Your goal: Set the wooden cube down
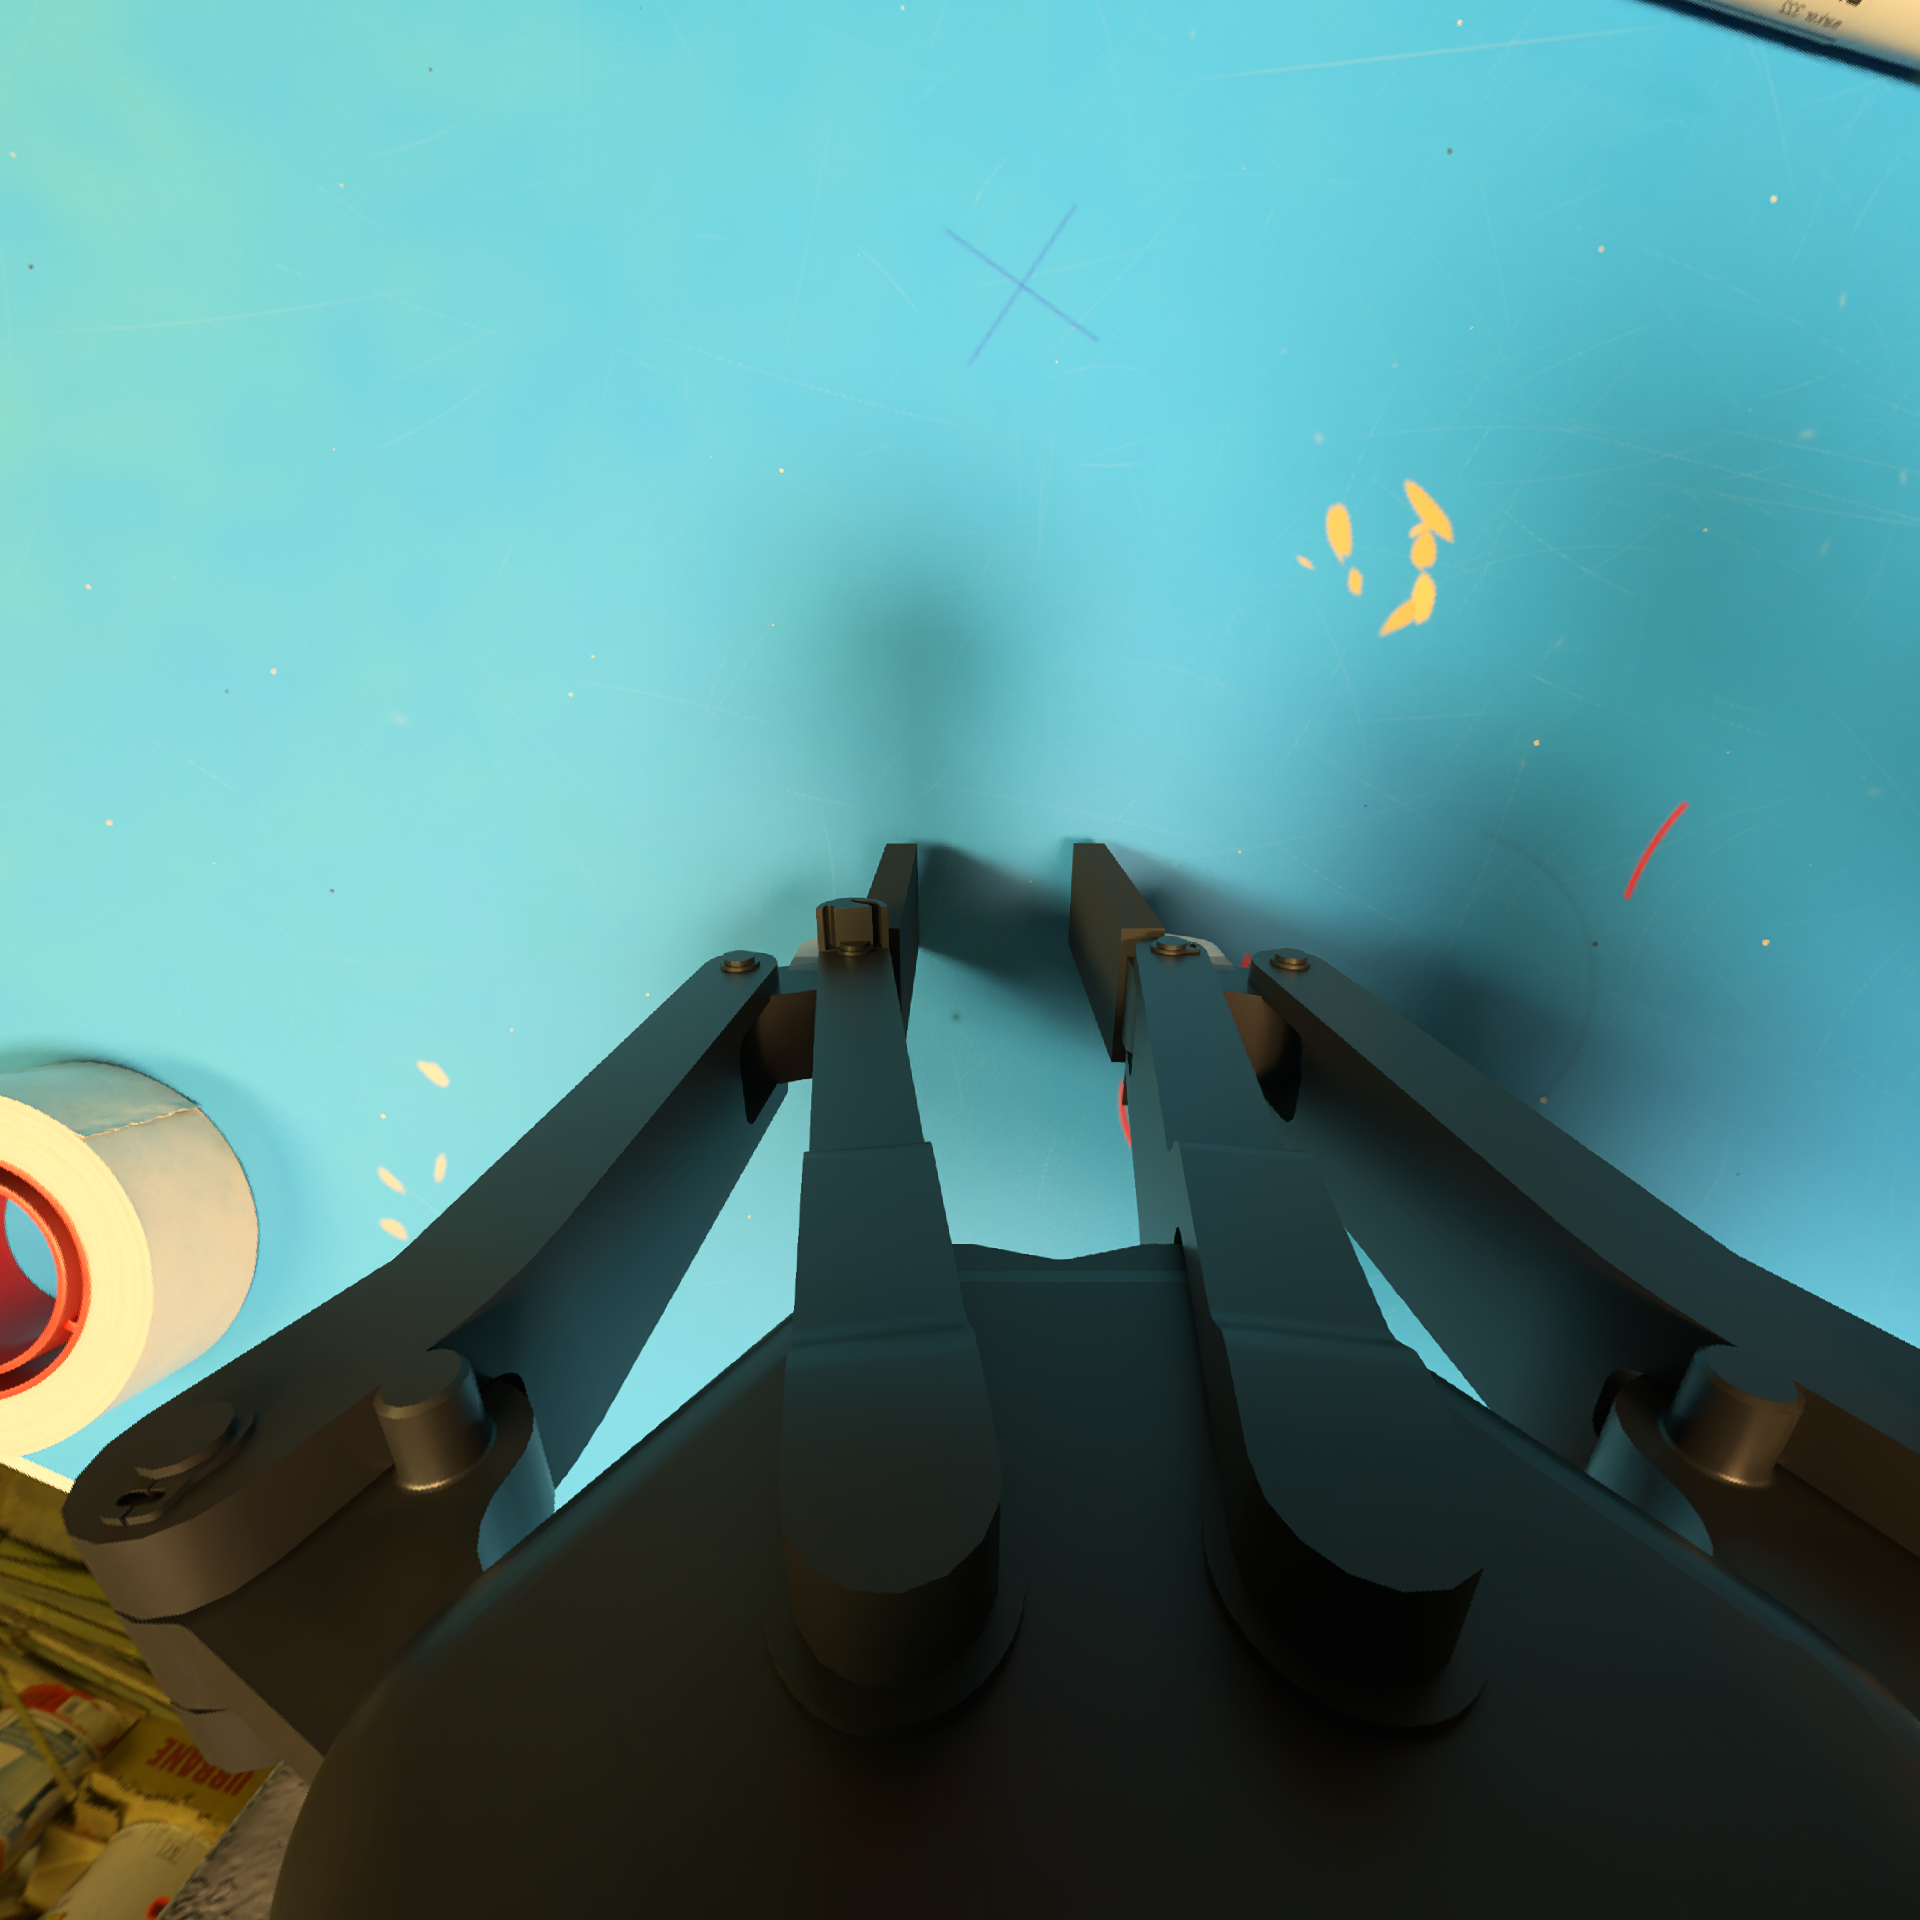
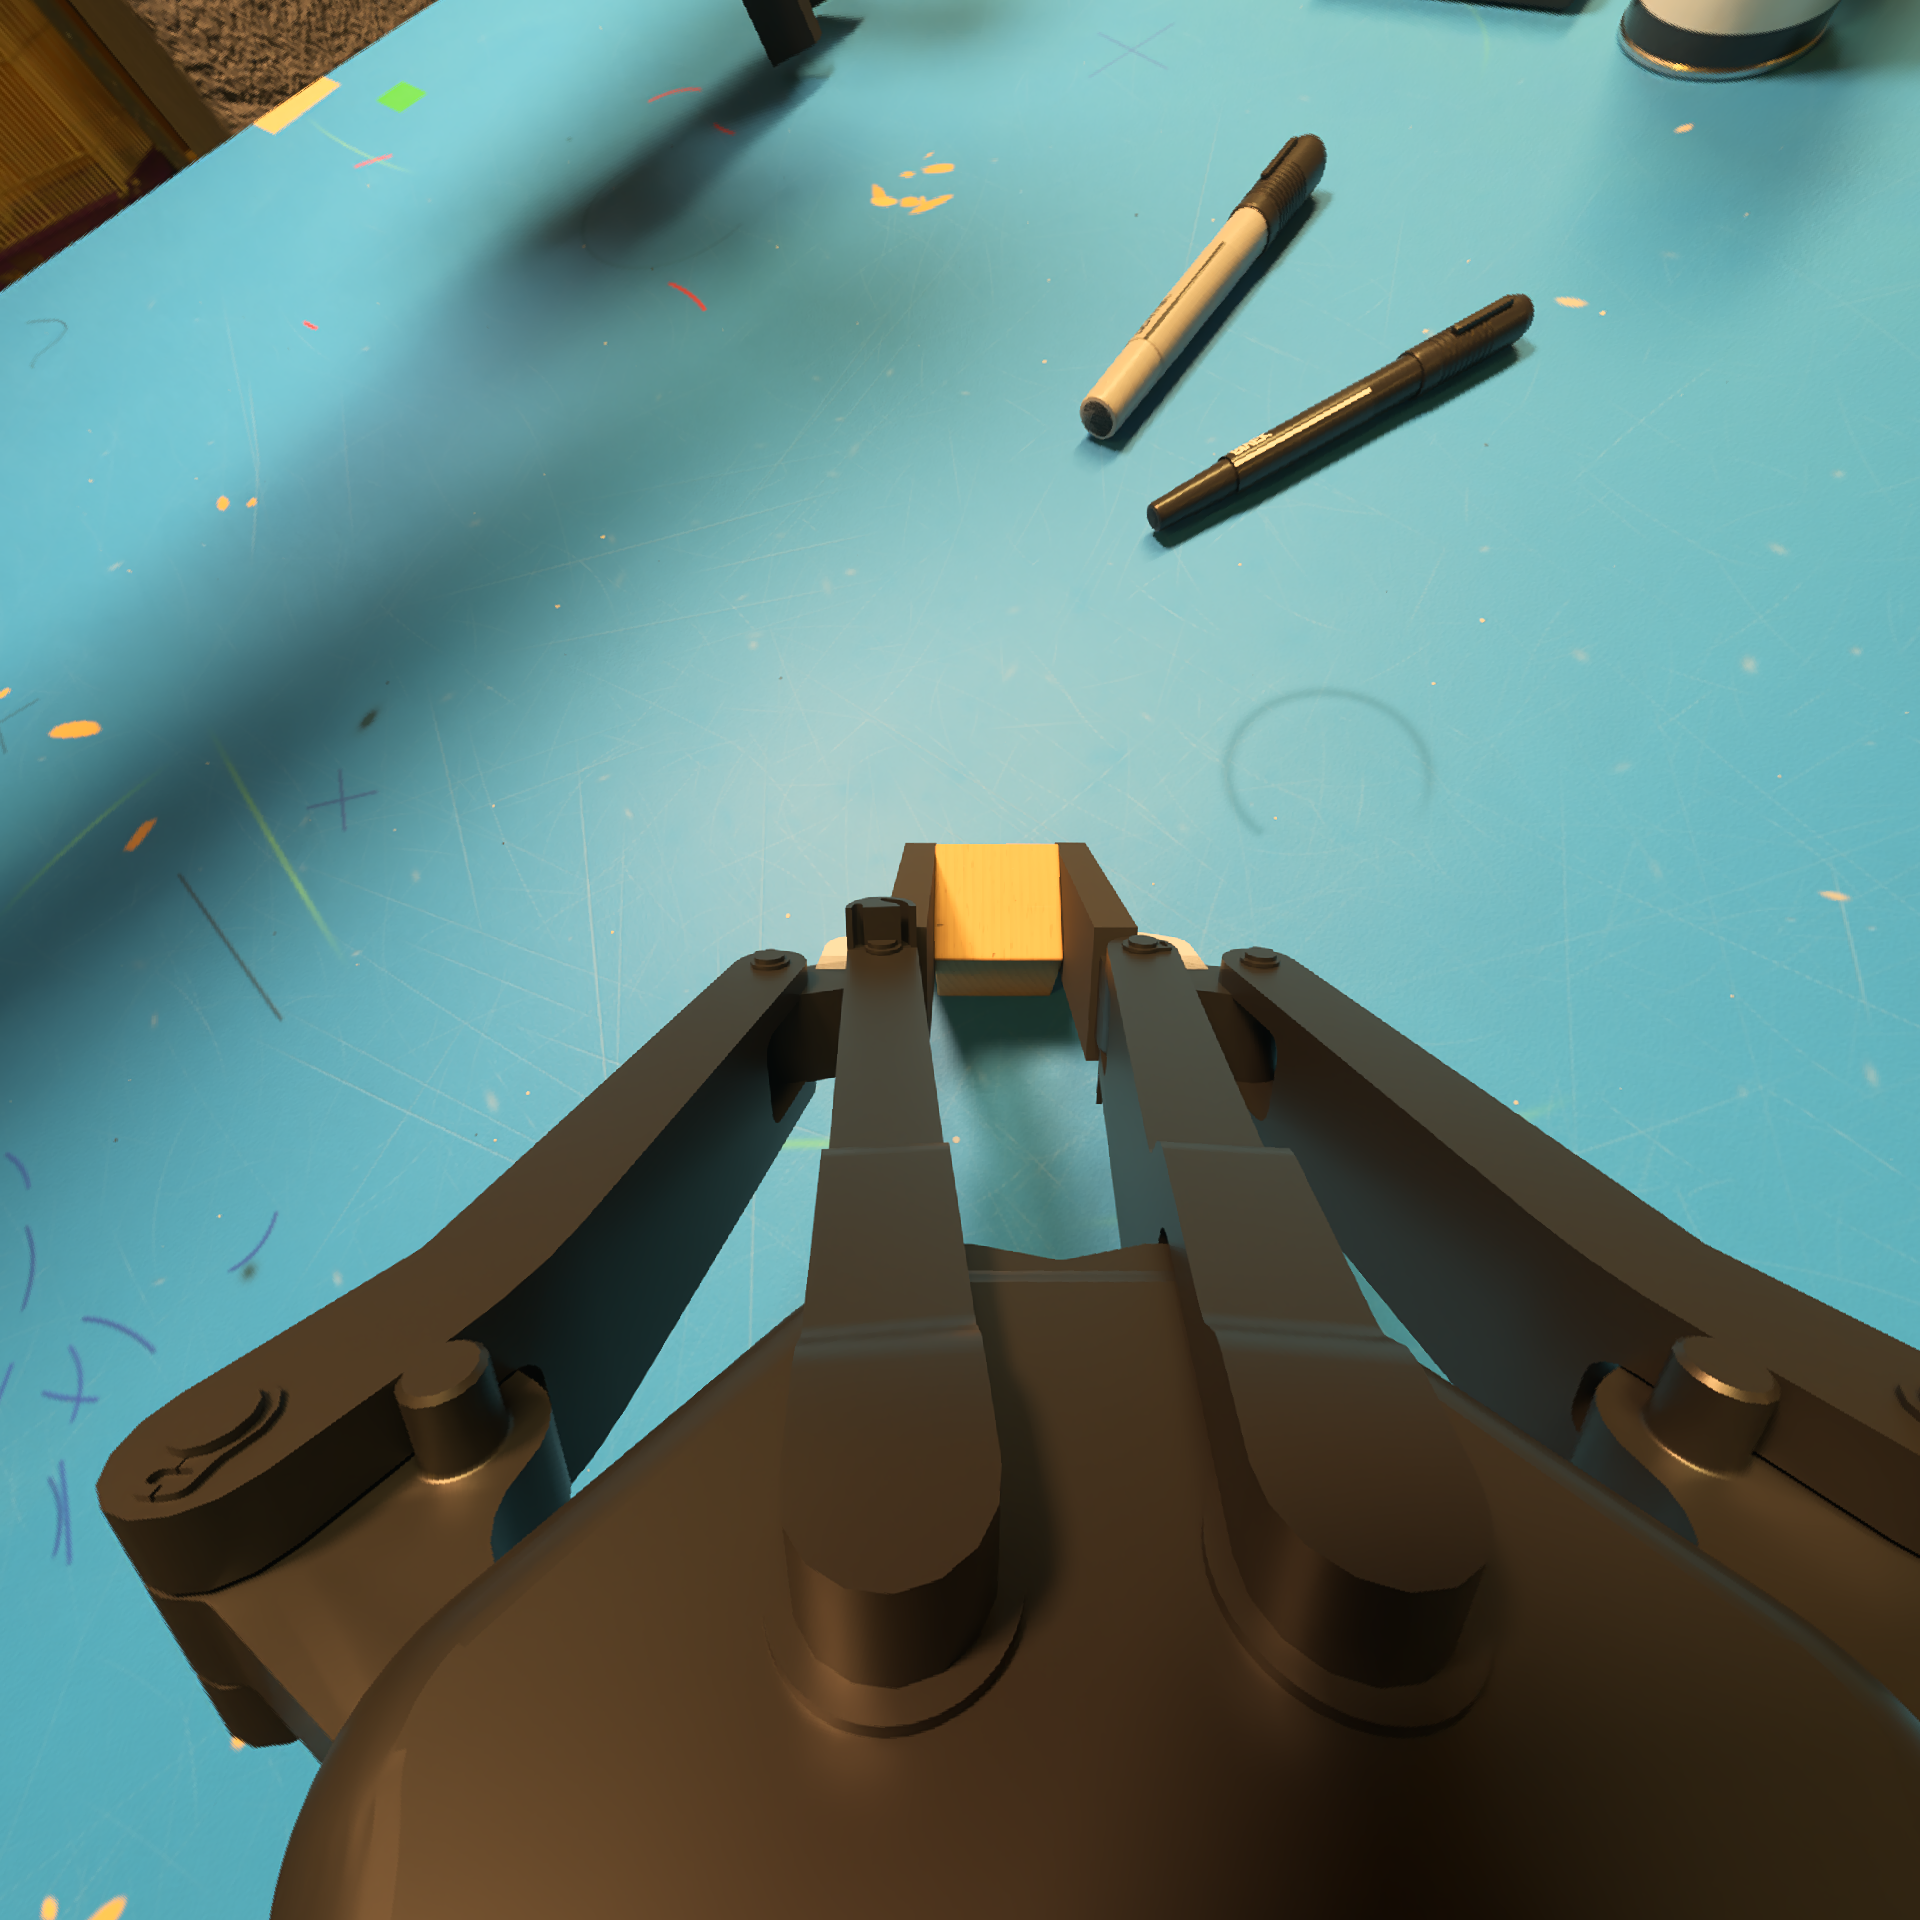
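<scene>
The wooden cube [image 2: 997, 914] sits pinched between the two fingers of the right gripper [image 2: 995, 883], a pad pressed flat on each side of it; its pale top face shows between the pads and a darker side face below; whether it touches the blue table [image 2: 623, 623] or hangs just above it cannot be told from the right wrist view. Beyond the cube, up and to the right, a white marker with a black cap [image 2: 1205, 286] lies flat on the table; just beside it, nearer the cube, a black marker [image 2: 1340, 410] lies at a similar slant, the two apart and not touching. Farther still from the cube, at the top right corner, the base of a white round container with a dark band [image 2: 1725, 36] stands on the table; its inside is out of view, so what it holds cannot be told. A dark block-like tip [image 2: 784, 26], far off from the cube at the top edge, may be the other gripper.

In the left wrist view the left gripper [image 1: 994, 883] hangs close over the bare table with its jaws spread and nothing between them; the cube does not show here; a roll of white tape with a red core [image 1: 114, 1247] lies on its side at the left edge.
</scene>
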Controlling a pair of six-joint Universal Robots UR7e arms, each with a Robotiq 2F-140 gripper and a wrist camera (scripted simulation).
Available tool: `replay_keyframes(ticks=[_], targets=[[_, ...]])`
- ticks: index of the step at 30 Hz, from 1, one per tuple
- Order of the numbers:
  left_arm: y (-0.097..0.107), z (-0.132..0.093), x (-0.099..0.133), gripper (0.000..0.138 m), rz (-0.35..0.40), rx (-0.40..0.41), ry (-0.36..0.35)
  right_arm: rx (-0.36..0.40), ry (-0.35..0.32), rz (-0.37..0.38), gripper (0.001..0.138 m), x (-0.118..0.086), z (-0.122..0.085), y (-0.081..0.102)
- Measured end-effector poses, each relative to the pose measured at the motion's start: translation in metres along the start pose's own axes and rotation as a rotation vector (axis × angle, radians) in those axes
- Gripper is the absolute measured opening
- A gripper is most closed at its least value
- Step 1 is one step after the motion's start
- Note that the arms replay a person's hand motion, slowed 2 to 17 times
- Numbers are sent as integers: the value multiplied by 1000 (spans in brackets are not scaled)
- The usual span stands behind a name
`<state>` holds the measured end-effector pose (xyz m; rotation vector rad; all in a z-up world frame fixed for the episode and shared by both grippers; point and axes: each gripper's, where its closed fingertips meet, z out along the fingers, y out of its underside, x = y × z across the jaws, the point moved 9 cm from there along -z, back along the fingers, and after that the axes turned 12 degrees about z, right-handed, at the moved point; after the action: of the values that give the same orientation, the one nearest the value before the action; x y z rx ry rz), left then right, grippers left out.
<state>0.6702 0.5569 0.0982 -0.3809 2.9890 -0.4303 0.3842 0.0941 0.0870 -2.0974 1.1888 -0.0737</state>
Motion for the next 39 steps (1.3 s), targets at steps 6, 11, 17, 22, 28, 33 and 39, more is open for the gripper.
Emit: replay_keyframes(ticks=[6, 11, 17, 22, 28, 33, 39], targets=[[2, 0, 0, 39, 1, 18, -7, 0, 4, -2, 30, 0, 0, 0], [4, -1, 3, 46, 5, 33, 27, 3, 2, 1, 30, 1, 0, 0], [6, -1, 4, 51, 6, 52, 34, 7, -1, 5, 30, 2, 0, 0], [6, 0, 5, 52, 15, 49, 22, 8, -2, 7, 30, 2, 0, 0], [5, 1, 7, 51, 46, 24, 1, 8, -2, 8, 30, 2, 0, 0], [5, 0, 5, 48, 30, 23, 0, 9, -3, 9, 30, 2, 0, 0], [6, 0, 3, 43, 13, 36, -8, 8, -3, 8, 30, 2, 0, 0]])
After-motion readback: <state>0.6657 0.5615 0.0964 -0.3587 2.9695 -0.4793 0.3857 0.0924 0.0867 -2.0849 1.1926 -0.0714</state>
